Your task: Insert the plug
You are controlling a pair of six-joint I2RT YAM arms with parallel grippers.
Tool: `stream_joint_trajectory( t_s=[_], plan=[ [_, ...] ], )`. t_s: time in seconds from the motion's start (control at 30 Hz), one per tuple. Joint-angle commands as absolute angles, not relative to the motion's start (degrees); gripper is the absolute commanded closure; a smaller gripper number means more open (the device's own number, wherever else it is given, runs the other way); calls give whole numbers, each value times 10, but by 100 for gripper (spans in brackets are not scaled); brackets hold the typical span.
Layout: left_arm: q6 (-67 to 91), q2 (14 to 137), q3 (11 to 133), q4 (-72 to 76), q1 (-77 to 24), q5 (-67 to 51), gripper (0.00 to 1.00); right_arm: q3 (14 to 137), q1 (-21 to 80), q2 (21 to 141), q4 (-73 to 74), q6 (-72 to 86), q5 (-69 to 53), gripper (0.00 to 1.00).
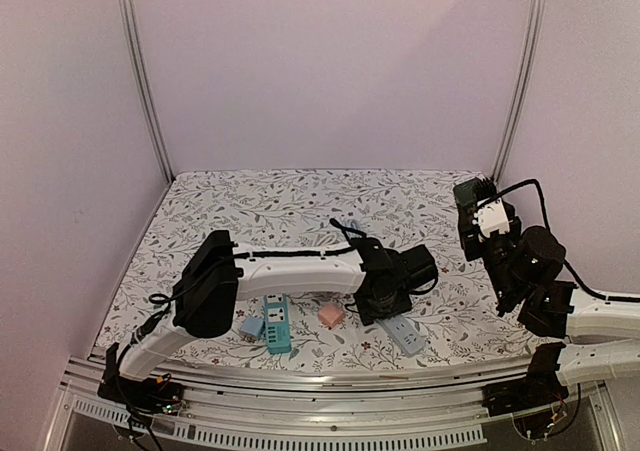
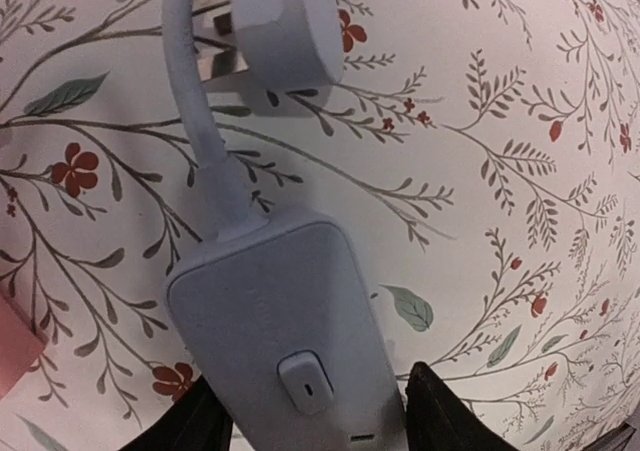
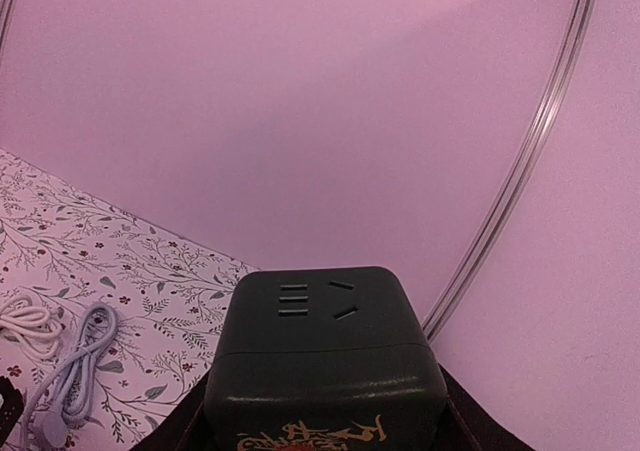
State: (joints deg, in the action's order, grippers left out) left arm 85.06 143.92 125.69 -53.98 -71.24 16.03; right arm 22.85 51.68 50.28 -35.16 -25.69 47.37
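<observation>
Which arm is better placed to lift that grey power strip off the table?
Left. The left fingers clasp both sides of the grey power strip, while the right fingers are occupied, holding the dark green socket cube up in the air.

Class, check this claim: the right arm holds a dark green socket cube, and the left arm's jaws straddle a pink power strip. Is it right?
One slip: the strip between the left jaws is pale grey, not pink, as the left wrist view shows. The right jaws do hold the dark green cube.
</observation>
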Motion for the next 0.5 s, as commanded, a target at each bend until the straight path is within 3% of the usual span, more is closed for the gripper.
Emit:
stream_joint_trajectory(
  t_s=[0.0,0.2,0.47],
  plan=[
    [807,1457,1251,-569,-711,158,49,223,514,494,-370,-245,468,100],
    [718,1412,1164,-494,-694,180,61,221,514,492,-366,-241,466,100],
    [522,1345,1056,-389,-658,164,62,221,514,496,-362,-244,467,100]
  ],
)
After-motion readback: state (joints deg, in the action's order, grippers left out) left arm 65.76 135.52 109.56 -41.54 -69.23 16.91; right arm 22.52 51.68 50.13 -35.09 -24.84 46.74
